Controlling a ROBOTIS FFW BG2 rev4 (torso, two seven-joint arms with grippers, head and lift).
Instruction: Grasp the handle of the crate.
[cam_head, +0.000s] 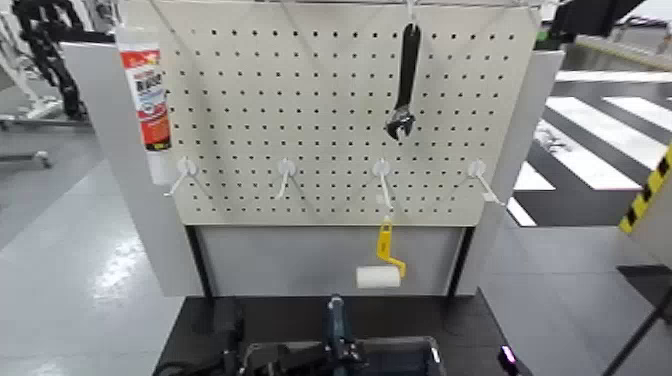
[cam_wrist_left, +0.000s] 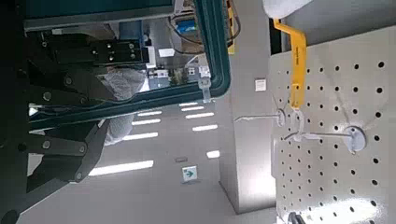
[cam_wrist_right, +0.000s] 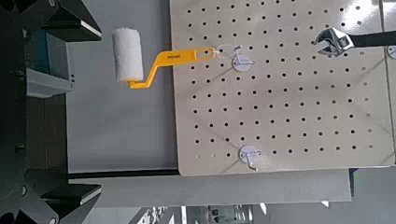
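Observation:
The crate (cam_head: 425, 344) is a blue-grey bin at the near edge of the black tabletop, mostly cut off in the head view. Its handle (cam_head: 335, 318) is a narrow dark bar rising from the crate's middle. In the left wrist view the handle (cam_wrist_left: 215, 56) shows as a teal bar ahead of my left gripper (cam_wrist_left: 93, 121), whose dark fingers (cam_wrist_left: 65, 89) stand apart and hold nothing. My right gripper (cam_wrist_right: 51, 107) is open and empty, facing the pegboard away from the crate. Part of the crate shows at the left of the right wrist view.
A white pegboard (cam_head: 340, 110) stands behind the table. On it are a caulk tube (cam_head: 148, 95), a black wrench (cam_head: 404, 85) and a yellow-handled paint roller (cam_head: 381, 268), which hangs just beyond the handle. Several bare hooks (cam_head: 287, 172) stick out.

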